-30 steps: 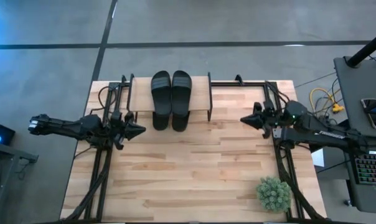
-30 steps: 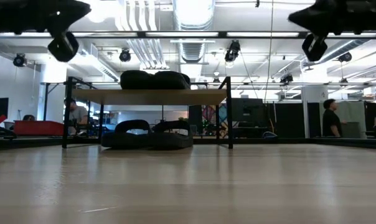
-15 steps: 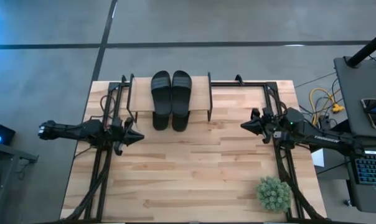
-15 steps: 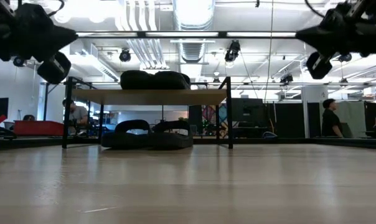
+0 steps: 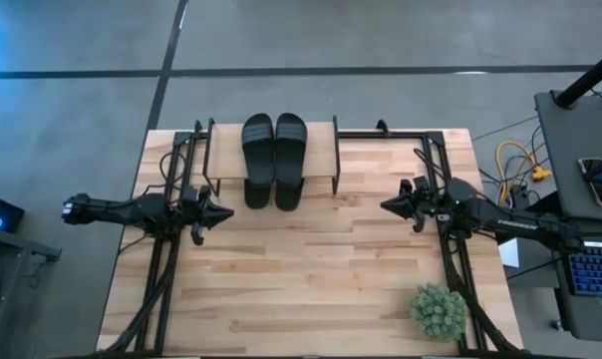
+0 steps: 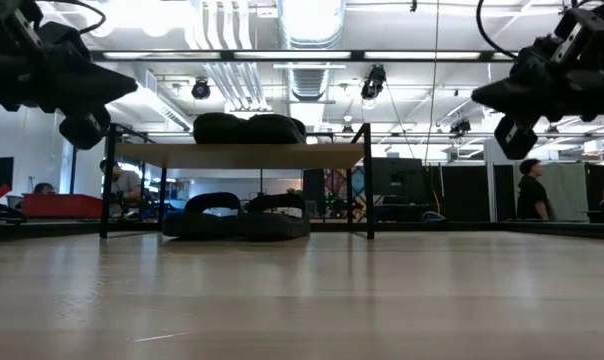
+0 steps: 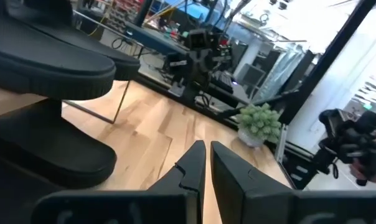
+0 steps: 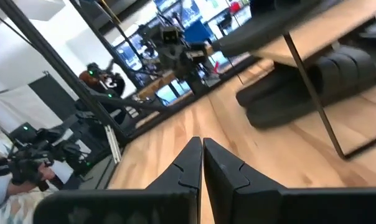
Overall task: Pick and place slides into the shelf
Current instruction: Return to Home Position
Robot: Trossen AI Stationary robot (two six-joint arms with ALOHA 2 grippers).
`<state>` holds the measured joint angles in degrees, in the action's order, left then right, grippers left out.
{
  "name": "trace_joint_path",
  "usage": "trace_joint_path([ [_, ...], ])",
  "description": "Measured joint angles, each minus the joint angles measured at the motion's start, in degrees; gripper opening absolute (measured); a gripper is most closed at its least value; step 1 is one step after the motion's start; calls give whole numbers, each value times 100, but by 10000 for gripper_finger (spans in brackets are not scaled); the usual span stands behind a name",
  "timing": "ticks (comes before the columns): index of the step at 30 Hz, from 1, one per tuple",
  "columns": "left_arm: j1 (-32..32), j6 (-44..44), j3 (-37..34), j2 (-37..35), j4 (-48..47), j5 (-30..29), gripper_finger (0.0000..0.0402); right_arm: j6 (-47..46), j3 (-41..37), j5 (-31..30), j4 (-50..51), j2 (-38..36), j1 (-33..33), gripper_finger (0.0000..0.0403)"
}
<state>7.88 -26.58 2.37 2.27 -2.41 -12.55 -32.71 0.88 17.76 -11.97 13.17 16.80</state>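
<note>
The shelf (image 5: 321, 148) stands at the table's far edge, its plank top (image 6: 242, 155) on thin black legs. Two black slides (image 5: 274, 146) lie side by side on the plank, and two more (image 6: 237, 215) rest on the tabletop under it. My left gripper (image 5: 227, 212) hovers above the table to the left of the shelf, fingers shut and pointing right; its wrist view shows an upper slide (image 7: 48, 65) and a lower one (image 7: 45, 146). My right gripper (image 5: 385, 206) hovers to the shelf's right, shut, pointing left. Neither holds anything.
A small green potted plant (image 5: 439, 311) sits near the table's near right corner. Black arm frames and cables run along both side edges (image 5: 166, 269). Bare wood (image 5: 311, 269) stretches between the arms. People stand in the room beyond the table (image 6: 530, 190).
Both arms have come lower. The left gripper moved a little toward the near edge. The right gripper moved toward the near edge and sank in the low view. The slides and shelf have stayed put.
</note>
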Motion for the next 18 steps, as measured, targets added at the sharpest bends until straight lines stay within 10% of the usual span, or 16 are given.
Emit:
trace_joint_path([
  [18, 0, 19, -26, 217, 133, -147, 10, 912, -38, -448, 273, 3, 11, 9],
])
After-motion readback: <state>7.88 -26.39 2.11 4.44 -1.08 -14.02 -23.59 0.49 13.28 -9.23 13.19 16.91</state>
